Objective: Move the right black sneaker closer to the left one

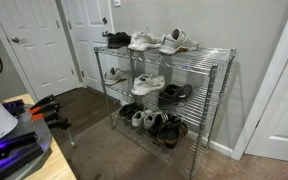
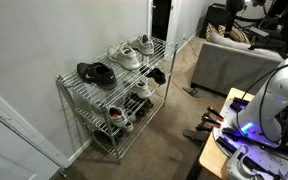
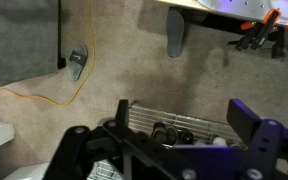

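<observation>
Two all-black sneakers lie side by side at one end of the wire rack's top shelf, showing in both exterior views [image 1: 117, 40] [image 2: 96, 72]. In an exterior view one [image 2: 87, 69] lies nearer the shelf end and the other [image 2: 105, 75] beside it, with a small gap between them. In the wrist view my gripper [image 3: 177, 106] is open and empty. It is well away from the rack [image 3: 209, 128], where dark shoes [image 3: 160, 131] show between the fingers. The gripper itself shows in only one of the exterior views.
White sneakers [image 1: 144, 41] [image 2: 125, 55] share the top shelf next to the black pair. The lower shelves hold several more shoes [image 1: 174, 92]. Doors [image 1: 39, 40] stand beside the rack. A couch [image 2: 234, 60] and a table with clamps [image 2: 209, 132] are near the robot. The floor is carpet.
</observation>
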Available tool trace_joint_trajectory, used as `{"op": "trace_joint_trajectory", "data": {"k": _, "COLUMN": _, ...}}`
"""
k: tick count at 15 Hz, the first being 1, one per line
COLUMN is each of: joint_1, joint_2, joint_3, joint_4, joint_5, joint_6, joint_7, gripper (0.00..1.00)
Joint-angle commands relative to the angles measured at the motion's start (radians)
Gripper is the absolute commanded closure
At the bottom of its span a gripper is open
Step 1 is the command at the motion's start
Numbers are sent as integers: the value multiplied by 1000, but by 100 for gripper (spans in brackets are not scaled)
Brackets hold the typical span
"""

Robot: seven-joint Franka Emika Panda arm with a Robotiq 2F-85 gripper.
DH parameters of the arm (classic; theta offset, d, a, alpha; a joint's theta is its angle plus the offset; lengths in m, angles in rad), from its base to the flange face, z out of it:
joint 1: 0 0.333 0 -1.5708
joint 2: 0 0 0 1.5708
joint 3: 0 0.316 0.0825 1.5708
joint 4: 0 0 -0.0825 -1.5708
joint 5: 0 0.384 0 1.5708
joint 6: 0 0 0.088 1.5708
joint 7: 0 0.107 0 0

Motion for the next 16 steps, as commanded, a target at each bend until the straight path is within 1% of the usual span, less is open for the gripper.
{"op": "trace_joint_trajectory", "data": {"k": 1, "joint_1": 18, "joint_2": -1, "joint_3": -13, "joint_4": 3, "joint_5": -7, "joint_6": -6, "joint_7": 8, "gripper": 0}}
{"op": "trace_joint_trajectory", "data": {"k": 10, "joint_1": 18, "joint_2": -1, "joint_3": -13, "joint_4": 3, "joint_5": -7, "joint_6": -6, "joint_7": 8, "gripper": 0}}
{"op": "trace_joint_trajectory", "data": {"k": 11, "joint_1": 17, "joint_2": 1, "joint_3": -14, "joint_4": -10, "joint_5": -7, "joint_6": 6, "joint_7": 19, "gripper": 0}}
{"op": "trace_joint_trajectory", "data": {"k": 14, "joint_1": 9, "joint_2": 10, "joint_3": -33, "joint_4": -87, "joint_5": 18, "joint_6": 93, "joint_7": 97, "gripper": 0}}
{"op": "trace_joint_trajectory", "data": {"k": 16, "joint_1": -13, "joint_2": 37, "joint_3": -47, "joint_4": -153, "joint_5": 18, "joint_6": 192, "joint_7": 180, "gripper": 0}}
